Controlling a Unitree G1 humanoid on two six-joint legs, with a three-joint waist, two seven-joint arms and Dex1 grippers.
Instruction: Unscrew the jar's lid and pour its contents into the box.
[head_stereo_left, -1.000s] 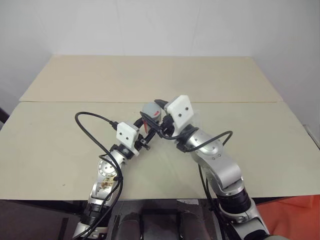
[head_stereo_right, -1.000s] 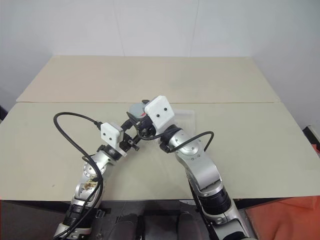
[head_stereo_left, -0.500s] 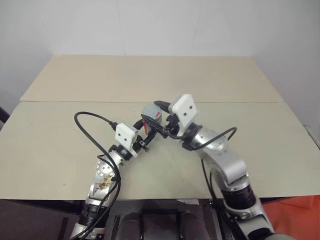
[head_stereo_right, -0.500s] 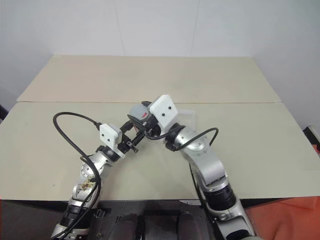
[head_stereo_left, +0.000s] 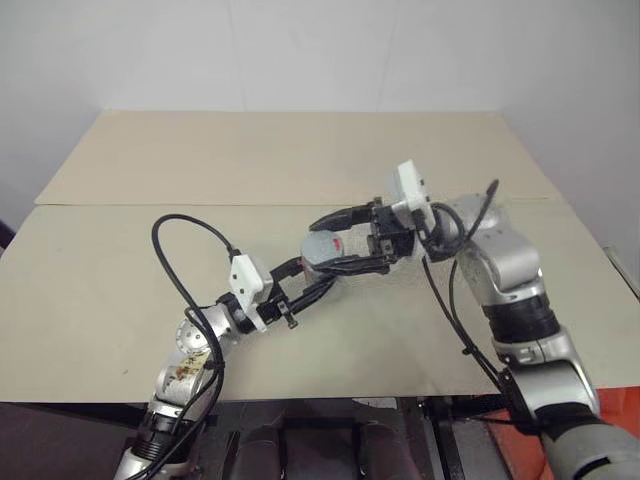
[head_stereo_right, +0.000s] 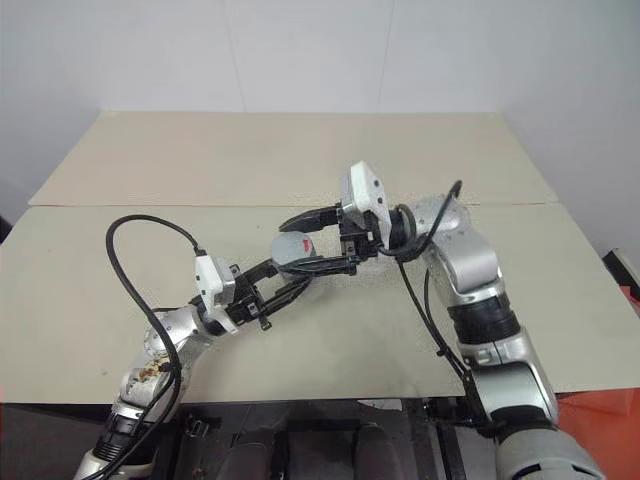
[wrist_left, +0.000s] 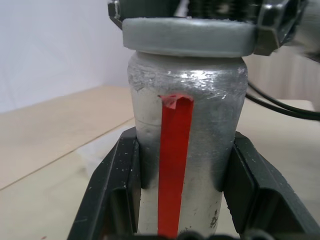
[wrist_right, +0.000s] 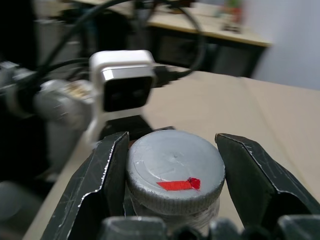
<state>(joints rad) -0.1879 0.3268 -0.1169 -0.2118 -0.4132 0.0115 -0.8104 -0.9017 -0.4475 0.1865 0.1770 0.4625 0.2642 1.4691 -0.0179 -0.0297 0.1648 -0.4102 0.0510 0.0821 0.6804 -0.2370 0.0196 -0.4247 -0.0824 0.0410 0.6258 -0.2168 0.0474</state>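
Observation:
The silver-grey jar (head_stereo_right: 293, 250) with its red stripe (wrist_left: 174, 165) hangs above the middle of the table, and my left gripper (wrist_left: 185, 145) is shut on its body from the left. Its grey lid (wrist_left: 187, 37), with a red mark (wrist_right: 176, 185) on top, sits on the jar. My right gripper (head_stereo_left: 322, 245) reaches in from the right, shut on the lid with a black finger (wrist_right: 112, 170) on each side of the rim. The contents are hidden inside the jar. My right hand hides the box.
The beige table (head_stereo_left: 150, 270) runs wide on both sides, with a seam (head_stereo_left: 150, 205) across it and a second panel (head_stereo_left: 250, 150) behind. A black cable (head_stereo_left: 185, 250) loops up from my left arm. A white wall stands behind the table.
My right arm has swung out to the right and its gripper has turned to point left across the jar's top. My left gripper has drawn back a little, bringing the jar nearer.

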